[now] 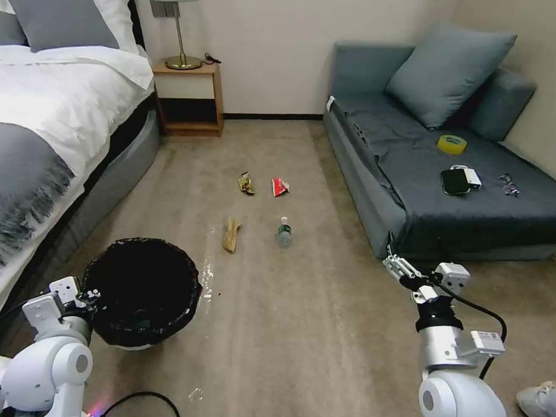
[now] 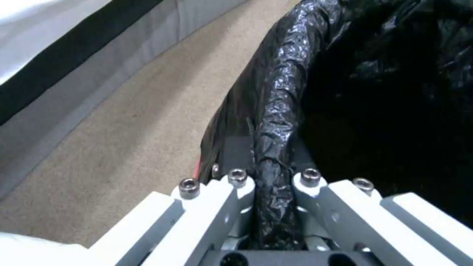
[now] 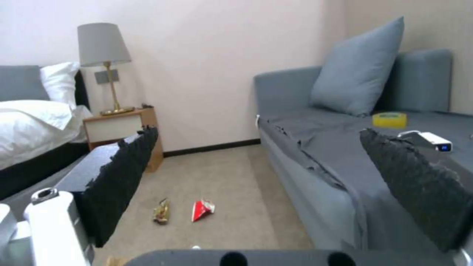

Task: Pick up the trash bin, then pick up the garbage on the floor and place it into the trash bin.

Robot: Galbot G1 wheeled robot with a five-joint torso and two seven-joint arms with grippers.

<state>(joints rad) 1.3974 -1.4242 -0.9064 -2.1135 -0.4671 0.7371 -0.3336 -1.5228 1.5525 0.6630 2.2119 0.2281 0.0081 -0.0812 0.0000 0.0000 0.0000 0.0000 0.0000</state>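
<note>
Beige carpet (image 1: 322, 332) runs between a white-sheeted bed (image 1: 44, 103) on the robot's left and a grey sofa (image 1: 449, 178) on its right, with a wooden nightstand (image 1: 189, 99) and brass lamp (image 1: 182, 29) against the far wall.

Trash bin (image 1: 142, 292): low, round, white, lined with a crinkly black bag, near the bed at the robot's left front. Whether it rests on the carpet or is lifted cannot be told. Left gripper (image 2: 270, 184) sits at the bin's near-left rim; in the left wrist view its fingers (image 2: 231, 199) are closed tight on the bag-covered rim, one inside and one outside.

Garbage, four pieces on open carpet ahead, all apart from the bin and from each other:
- gold-brown wrapper (image 1: 246, 183), far left
- crumpled red-white packet (image 1: 280, 186), just beside it to the right
- tan peel-like scrap (image 1: 231, 234), nearer, left
- small clear bottle with green label (image 1: 284, 232), nearer, right, lying down

Right gripper (image 1: 396, 265) is held in the air near the sofa's front corner, pointing toward the litter. Right wrist view shows its black-padded fingers (image 3: 123, 173) spread wide, nothing between them.

Sofa seat carries a yellow tape roll (image 1: 452, 143), a black phone (image 1: 454, 181) and glasses (image 1: 508, 185); grey pillow (image 1: 447, 71) at the back.
</note>
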